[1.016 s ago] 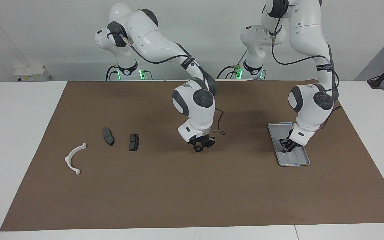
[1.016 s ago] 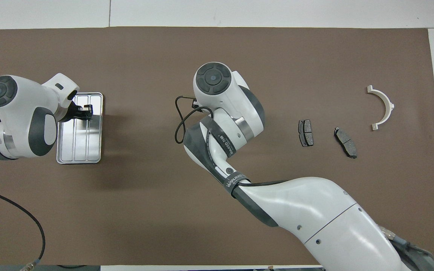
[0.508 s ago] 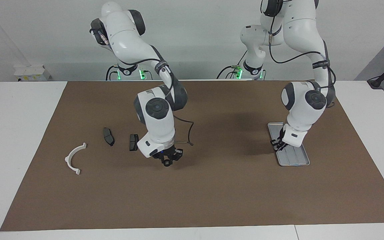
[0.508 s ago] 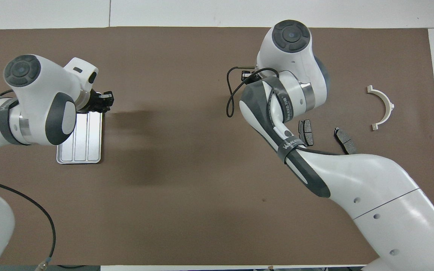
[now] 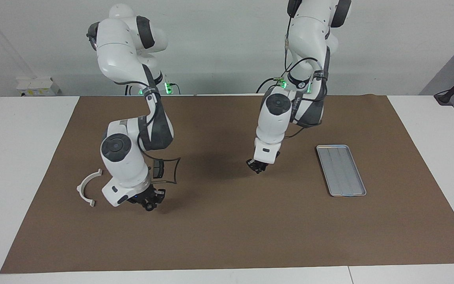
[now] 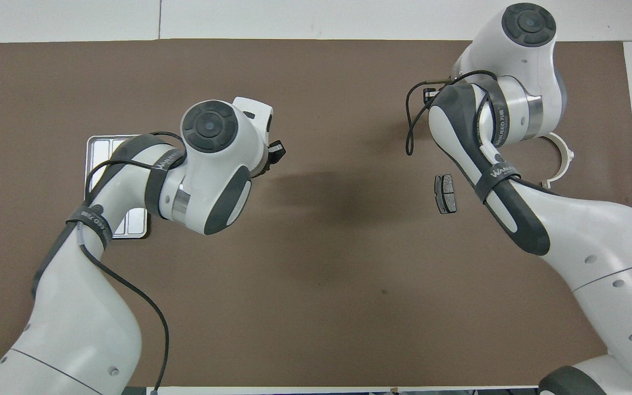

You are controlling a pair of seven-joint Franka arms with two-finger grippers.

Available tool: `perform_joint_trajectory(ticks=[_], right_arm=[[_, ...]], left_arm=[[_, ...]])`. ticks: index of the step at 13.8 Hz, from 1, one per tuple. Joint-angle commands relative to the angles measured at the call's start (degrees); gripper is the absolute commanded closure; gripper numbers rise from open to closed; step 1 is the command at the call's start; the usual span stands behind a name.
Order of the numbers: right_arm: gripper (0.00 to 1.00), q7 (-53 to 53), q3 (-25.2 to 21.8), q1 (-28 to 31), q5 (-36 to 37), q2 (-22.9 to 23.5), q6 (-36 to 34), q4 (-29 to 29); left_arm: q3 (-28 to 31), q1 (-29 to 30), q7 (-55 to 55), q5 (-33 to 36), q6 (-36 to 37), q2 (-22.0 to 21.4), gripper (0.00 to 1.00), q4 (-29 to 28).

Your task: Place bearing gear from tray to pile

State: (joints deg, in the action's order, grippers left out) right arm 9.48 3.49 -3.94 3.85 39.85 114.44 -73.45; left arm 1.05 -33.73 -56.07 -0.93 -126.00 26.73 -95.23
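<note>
The silver tray (image 5: 341, 170) lies toward the left arm's end of the mat with nothing in it; the left arm partly covers it in the overhead view (image 6: 99, 149). The pile lies toward the right arm's end: a white arc (image 5: 87, 187), one dark brake pad (image 5: 158, 169) and a second pad hidden by the right arm. My right gripper (image 5: 148, 203) hangs low over the mat beside the arc, shut on a small dark round bearing gear (image 5: 148, 206). My left gripper (image 5: 259, 166) hangs over the mat's middle, away from the tray.
A brown mat (image 5: 227, 236) covers the white table. In the overhead view the right arm covers its own gripper and part of the arc (image 6: 567, 156); one brake pad (image 6: 445, 193) shows there. The left gripper (image 6: 275, 152) shows beside its wrist.
The right gripper has carried the bearing gear from the mat's middle to beside the pile. The left gripper has lifted out of the tray and moved toward the mat's middle.
</note>
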Motion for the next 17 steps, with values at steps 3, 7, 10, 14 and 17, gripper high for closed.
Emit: perform_joint_trajectory(ticks=[3, 7, 10, 14, 17], right_arm=[[1.00, -3.1, 1.2, 2.8, 0.5, 2.1, 1.8, -0.6], [1.00, -3.1, 1.2, 2.9, 0.6, 3.7, 3.2, -0.5], [1.00, -3.1, 1.1, 3.0, 0.5, 4.4, 6.3, -0.7], [1.00, -2.9, 1.2, 3.1, 0.3, 4.4, 6.4, -1.0], [0.60, -2.2, 1.2, 3.1, -0.2, 4.3, 6.4, -1.0]], left_arm=[[1.4, -4.0, -6.2, 0.3, 4.6, 11.4, 1.00, 13.8], [1.4, -4.4, -6.3, 0.7, 3.8, 11.1, 1.00, 11.5], [1.4, -4.6, -6.4, 0.8, 2.9, 10.8, 1.00, 10.2], [1.5, -5.1, -6.5, 1.1, 3.5, 10.6, 0.22, 10.3], [2.1, -4.9, -6.3, 2.8, 8.4, 9.8, 0.00, 12.2]])
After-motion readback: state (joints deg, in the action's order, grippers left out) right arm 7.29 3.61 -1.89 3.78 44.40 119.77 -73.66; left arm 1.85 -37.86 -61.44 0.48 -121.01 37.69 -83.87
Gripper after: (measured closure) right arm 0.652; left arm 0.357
